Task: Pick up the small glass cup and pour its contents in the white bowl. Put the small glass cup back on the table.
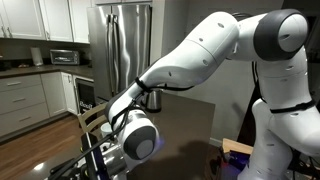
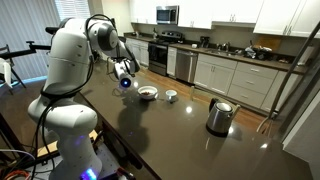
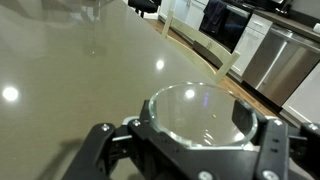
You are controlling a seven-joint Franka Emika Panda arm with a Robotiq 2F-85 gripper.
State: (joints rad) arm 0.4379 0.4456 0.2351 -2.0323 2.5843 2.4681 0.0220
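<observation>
Arm [image 1: 200, 50] reaches forward, elbow high. Wrist [image 1: 138, 135] sits just above pincer [image 2: 125, 84]. Pincer wide open around a glass, pointing roughly level.

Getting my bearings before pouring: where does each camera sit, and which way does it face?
An exterior view: beside the arm, facing the fridge; white arm links fill it.
An exterior view: high across the table, facing the kitchen counter; whole robot, gripper near the white bowl.
Wrist view: above the fingers, looking down at the small glass cup between them.
Shared: both exterior views show the arm and kitchen cabinets.
</observation>
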